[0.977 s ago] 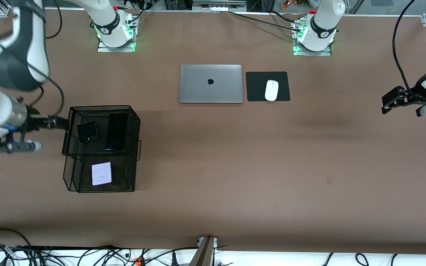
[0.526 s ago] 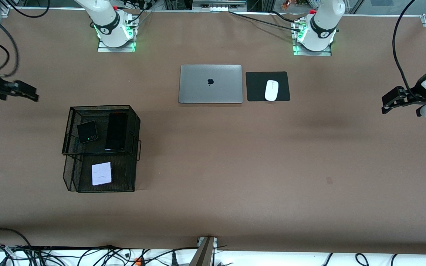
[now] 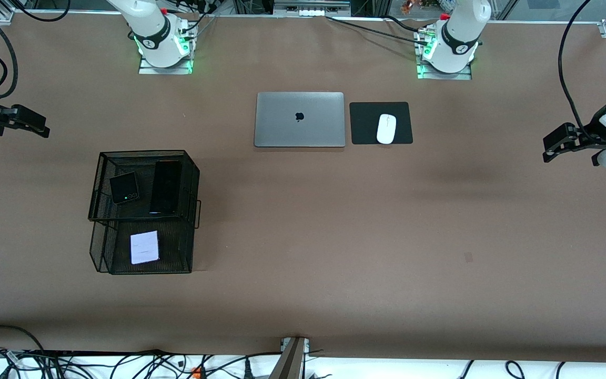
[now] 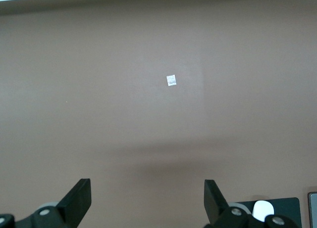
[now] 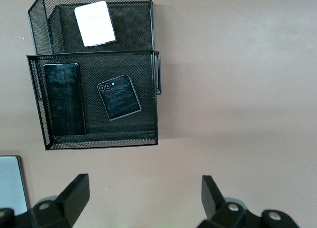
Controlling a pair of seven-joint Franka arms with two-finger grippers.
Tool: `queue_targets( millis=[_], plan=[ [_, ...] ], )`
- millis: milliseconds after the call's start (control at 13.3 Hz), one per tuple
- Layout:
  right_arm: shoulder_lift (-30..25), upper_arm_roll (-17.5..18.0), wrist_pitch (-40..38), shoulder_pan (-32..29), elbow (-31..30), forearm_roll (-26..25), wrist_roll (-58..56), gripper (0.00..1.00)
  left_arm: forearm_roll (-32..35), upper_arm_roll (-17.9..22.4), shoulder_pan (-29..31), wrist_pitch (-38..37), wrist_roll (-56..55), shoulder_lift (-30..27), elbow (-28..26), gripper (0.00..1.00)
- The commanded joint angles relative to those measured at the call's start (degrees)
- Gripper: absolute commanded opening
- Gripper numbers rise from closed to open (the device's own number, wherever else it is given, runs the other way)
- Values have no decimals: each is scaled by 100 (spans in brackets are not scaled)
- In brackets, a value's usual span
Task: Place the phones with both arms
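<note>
Three phones sit in a two-tier black wire-mesh tray rack (image 3: 192, 173) toward the right arm's end of the brown tabletop (image 3: 334, 221). Upper tier: small squarish black phone (image 3: 124, 188) beside long slim black slab phone (image 3: 165, 187), apart. Lower tier, nearer the front camera: small squarish lilac-white phone (image 3: 144, 247).

Both pincers are spread, holding nothing: right pincer (image 3: 21, 122) over bare tabletop w/ the rack well apart, left pincer (image 3: 563, 142) over its own end, waiting.

Risks: mesh walls could block a fingertip on any reach back in; flat phones offer little edge, so a slip is likely.
</note>
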Motion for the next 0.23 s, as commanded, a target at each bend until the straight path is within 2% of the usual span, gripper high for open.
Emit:
queue_targets(
  millis=[0, 150],
  plan=[
    [-37, 110, -122, -96, 58, -93, 48, 100, -86, 0, 2, -120, 94, 57, 160, 100],
    [-28, 110, -131, -96, 49, -84, 57, 100, -86, 0, 2, -120, 85, 49, 160, 100]
  ],
)
